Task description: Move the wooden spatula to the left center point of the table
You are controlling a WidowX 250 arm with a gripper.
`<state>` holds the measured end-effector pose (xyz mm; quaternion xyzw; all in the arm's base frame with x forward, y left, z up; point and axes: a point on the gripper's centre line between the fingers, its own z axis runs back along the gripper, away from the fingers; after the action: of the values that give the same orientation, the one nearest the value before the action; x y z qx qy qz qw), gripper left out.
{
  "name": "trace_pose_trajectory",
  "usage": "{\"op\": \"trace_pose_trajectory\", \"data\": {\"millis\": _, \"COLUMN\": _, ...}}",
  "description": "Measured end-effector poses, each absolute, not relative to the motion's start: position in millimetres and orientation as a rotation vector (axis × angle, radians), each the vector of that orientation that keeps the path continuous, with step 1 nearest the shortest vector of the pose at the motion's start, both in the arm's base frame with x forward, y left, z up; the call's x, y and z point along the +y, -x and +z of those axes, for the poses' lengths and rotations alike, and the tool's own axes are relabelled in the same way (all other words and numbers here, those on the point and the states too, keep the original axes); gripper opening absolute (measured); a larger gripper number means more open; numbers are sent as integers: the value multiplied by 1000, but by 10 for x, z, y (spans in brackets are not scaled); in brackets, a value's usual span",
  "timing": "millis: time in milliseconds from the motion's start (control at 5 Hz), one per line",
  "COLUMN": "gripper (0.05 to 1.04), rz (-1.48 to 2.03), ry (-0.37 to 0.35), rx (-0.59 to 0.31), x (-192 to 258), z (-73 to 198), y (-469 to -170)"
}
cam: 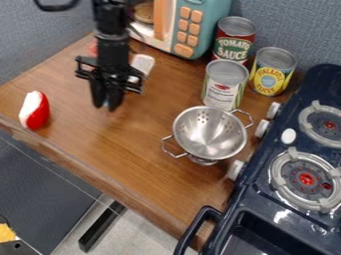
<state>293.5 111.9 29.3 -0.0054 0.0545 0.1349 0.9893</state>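
On a brown wooden tabletop [126, 149], cans [227, 82].

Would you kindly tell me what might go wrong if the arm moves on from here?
The pale item partly behind the gripper could get bumped if the gripper swings that way. The red-and-white object lies near the edge of the table, so work on that side might nudge it off.

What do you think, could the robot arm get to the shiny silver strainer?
Probably yes. The tool hangs over the table, and nothing stands between it and the strainer. The cans stand behind the strainer, so they shouldn't block the way.
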Motion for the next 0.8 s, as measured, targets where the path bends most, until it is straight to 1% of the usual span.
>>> {"op": "trace_pose_trajectory", "data": {"millis": 200, "gripper": 266, "rz": 289, "ry": 23, "rx": 109, "x": 1209, "z": 344, "y": -2940}}
{"op": "trace_pose_trajectory", "data": {"millis": 400, "gripper": 266, "rz": 346, "ry": 6, "rx": 102, "x": 1334, "z": 427, "y": -2963}}
{"op": "trace_pose_trajectory", "data": {"millis": 800, "gripper": 266, "rz": 381, "ry": 18, "rx": 118, "x": 1416, "z": 454, "y": -2964}}
